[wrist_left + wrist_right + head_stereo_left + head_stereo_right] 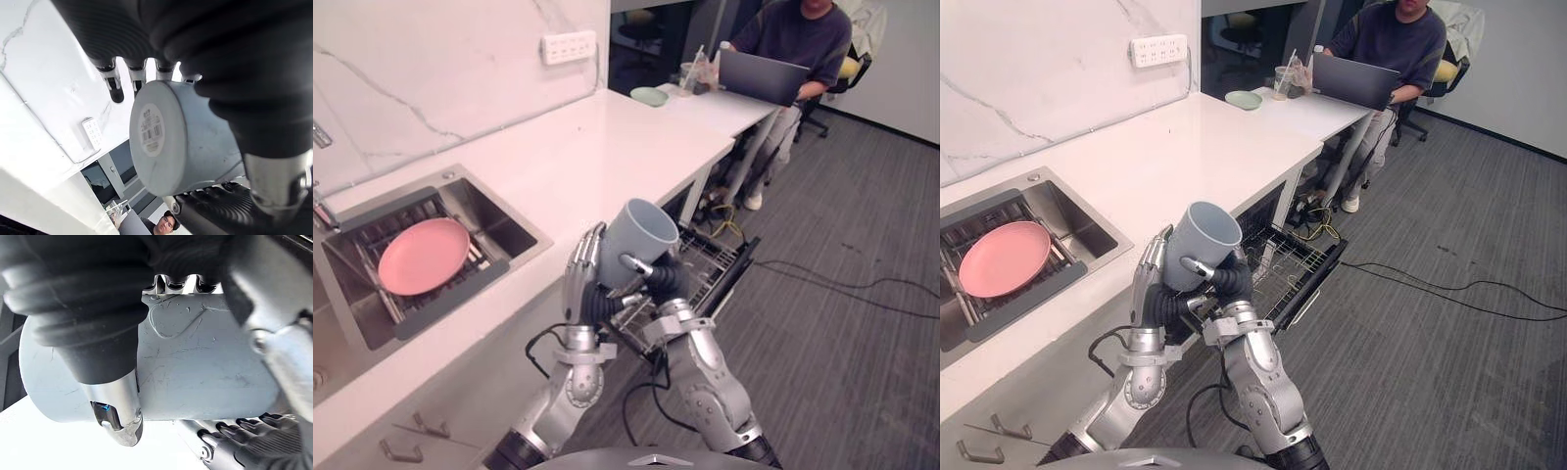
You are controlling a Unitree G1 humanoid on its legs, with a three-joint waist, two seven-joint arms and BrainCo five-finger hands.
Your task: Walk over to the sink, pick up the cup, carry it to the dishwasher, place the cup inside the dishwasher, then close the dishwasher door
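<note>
A grey-blue cup (641,233) is held up in front of me, tilted, its mouth pointing up and away. My right hand (661,281) is shut on it, thumb and fingers curled round its wall (195,362). My left hand (581,274) rests against the cup's other side with straight fingers (113,84); the cup's base (156,134) carries a label. Just beyond both hands, under the counter, the dishwasher stands open with its wire rack (710,257) pulled out over the lowered door (1317,284).
The steel sink (514,235) at my left holds a pink plate (423,255) on a rack. The white counter (597,147) runs to a desk with a green dish (649,96), where a person sits at a laptop (762,76). Grey carpet lies to the right.
</note>
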